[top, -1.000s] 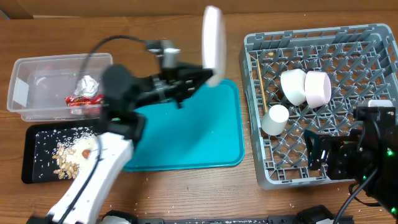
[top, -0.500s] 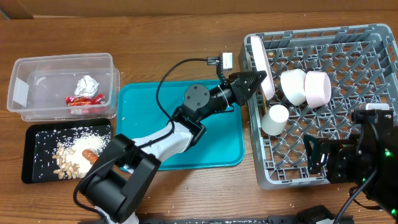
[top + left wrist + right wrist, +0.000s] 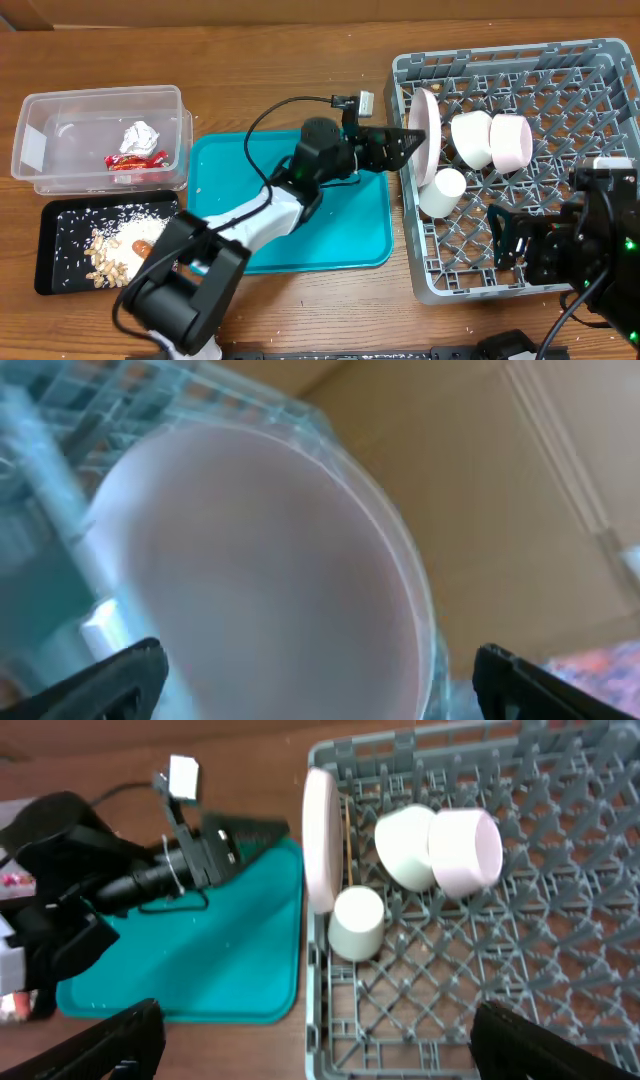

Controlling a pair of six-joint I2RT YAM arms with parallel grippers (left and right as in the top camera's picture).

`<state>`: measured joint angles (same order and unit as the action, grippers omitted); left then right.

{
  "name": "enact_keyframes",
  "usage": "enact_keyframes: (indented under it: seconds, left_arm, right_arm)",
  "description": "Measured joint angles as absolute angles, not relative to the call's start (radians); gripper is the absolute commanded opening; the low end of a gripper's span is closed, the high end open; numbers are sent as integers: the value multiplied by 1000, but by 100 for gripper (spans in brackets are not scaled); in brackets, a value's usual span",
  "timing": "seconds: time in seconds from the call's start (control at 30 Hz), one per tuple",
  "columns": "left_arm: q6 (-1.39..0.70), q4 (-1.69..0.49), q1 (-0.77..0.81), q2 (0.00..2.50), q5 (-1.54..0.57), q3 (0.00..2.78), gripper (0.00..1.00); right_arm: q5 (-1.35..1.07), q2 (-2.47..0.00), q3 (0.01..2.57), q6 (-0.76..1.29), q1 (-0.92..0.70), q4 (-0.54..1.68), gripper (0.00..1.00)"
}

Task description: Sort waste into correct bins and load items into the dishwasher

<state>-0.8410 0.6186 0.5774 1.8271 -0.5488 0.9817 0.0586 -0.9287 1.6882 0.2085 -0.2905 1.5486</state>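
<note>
Overhead: left gripper [image 3: 404,146] spread wide, seemingly just off the plate [image 3: 424,118] standing in the dishwasher [image 3: 520,51] near the desk's right edge; next, withdraw without nudging it

I'm working over a brown wooden table [image 3: 300,80] whose grain runs from the left edge to the right edge. The light is soft and even, leaving only faint shadows on the wood and no hard glare. Along the near edge, in the overhead view, I can see a dark strip [image 3: 350,352], though I cannot tell what it is. The left wrist view looks up past the table at blurred tan panels [image 3: 500,490] with pale seams; whether they are wall or cardboard is unclear.
</note>
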Motion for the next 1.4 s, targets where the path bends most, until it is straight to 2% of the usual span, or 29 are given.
enact_keyframes:
  seconds: [0.3,0.43,0.57,0.73,0.87,1.4]
  left_arm:
    - [-402,-486,482,1485,-485,1267,100]
    - [-270,-993,453,1328,-286,1499,100]
    - [-208,-1308,451,1200,-56,1648,100]
    - [-179,-1469,451,1095,93,1679,100]
    - [-173,-1519,451,1072,144,1679,100]
    - [-172,-1517,451,1090,170,1679,100]
  right_arm:
    - [56,-929,1687,209,-290,1450,100]
    - [56,-929,1687,209,-290,1434,100]
    - [56,-929,1687,209,-290,1434,100]
    - [56,-929,1687,209,-290,1434,100]
    - [56,-929,1687,209,-290,1434,100]
    - [57,-929,1687,208,-290,1485,100]
